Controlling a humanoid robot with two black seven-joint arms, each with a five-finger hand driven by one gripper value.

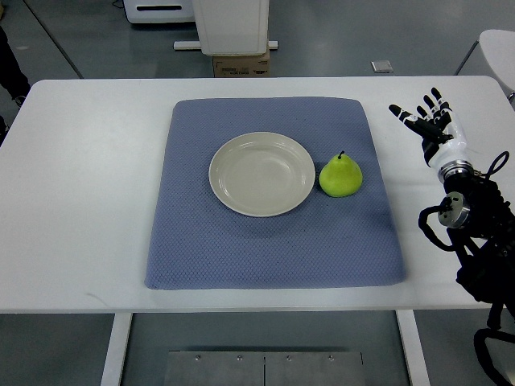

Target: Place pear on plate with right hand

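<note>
A yellow-green pear (340, 175) stands upright on the blue mat (273, 241), just right of the plate and apart from it. The cream plate (261, 174) lies empty at the mat's middle. My right hand (422, 115) hovers over the bare white table to the right of the mat, fingers spread and holding nothing, roughly a hand's length from the pear. Its arm runs down along the picture's right edge. The left arm does not show.
The white table (72, 193) carries the mat. Beyond its far edge stand a white machine base (232, 26) and a cardboard box (240, 64). A white chair edge (499, 44) shows at top right.
</note>
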